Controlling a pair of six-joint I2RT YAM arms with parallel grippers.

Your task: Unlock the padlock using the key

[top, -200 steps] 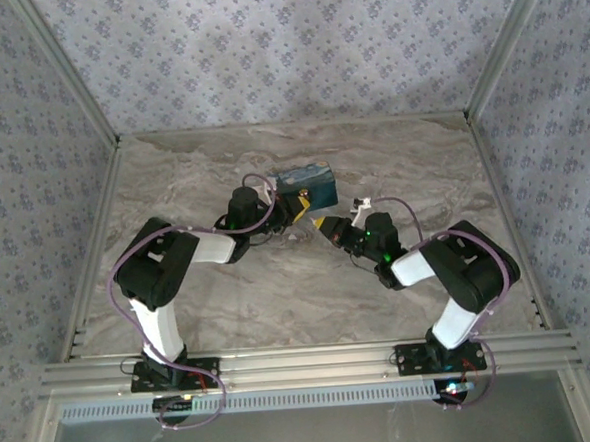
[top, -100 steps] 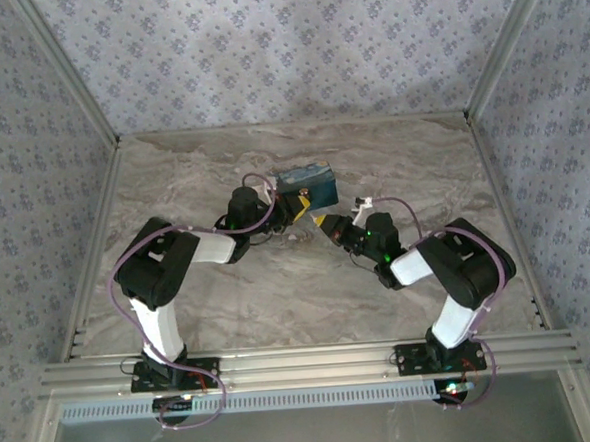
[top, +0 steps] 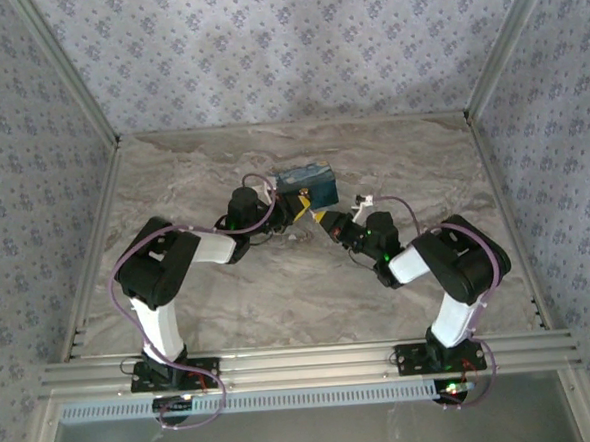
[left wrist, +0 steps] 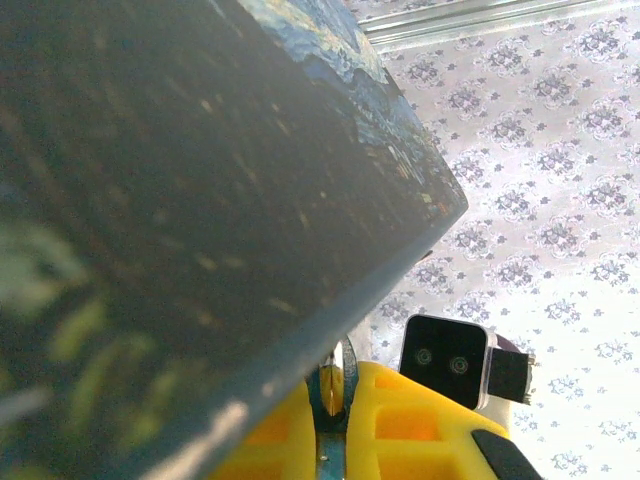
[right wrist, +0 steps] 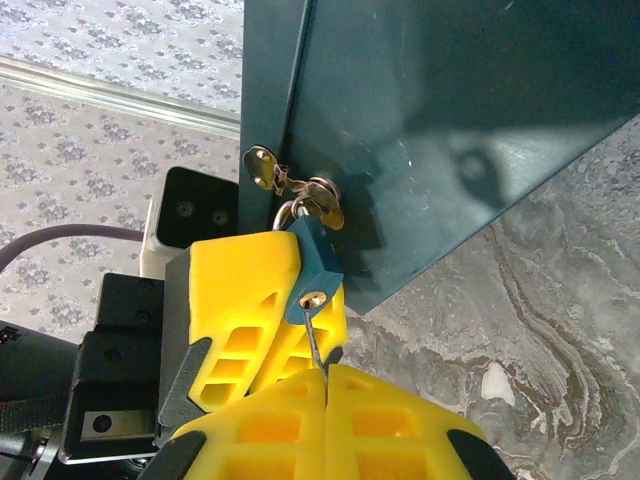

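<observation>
The padlock (right wrist: 315, 262) hangs from the box's (right wrist: 450, 120) latch, pinched in the closed left gripper (left wrist: 332, 425). The right gripper (right wrist: 325, 385) is clamped on the thin key (right wrist: 317, 335), whose tip meets the keyhole. Twisting off the key's axis would likely bend the slim blade or make it slip, and a loose left grip would let the lock swivel instead of opening.

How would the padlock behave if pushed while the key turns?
The padlock hangs from the hasp on the box, so unheld it would probably swing. It looks small and rigid, likely light. The left gripper pinches it, which should steady it against a twist of the key.
</observation>
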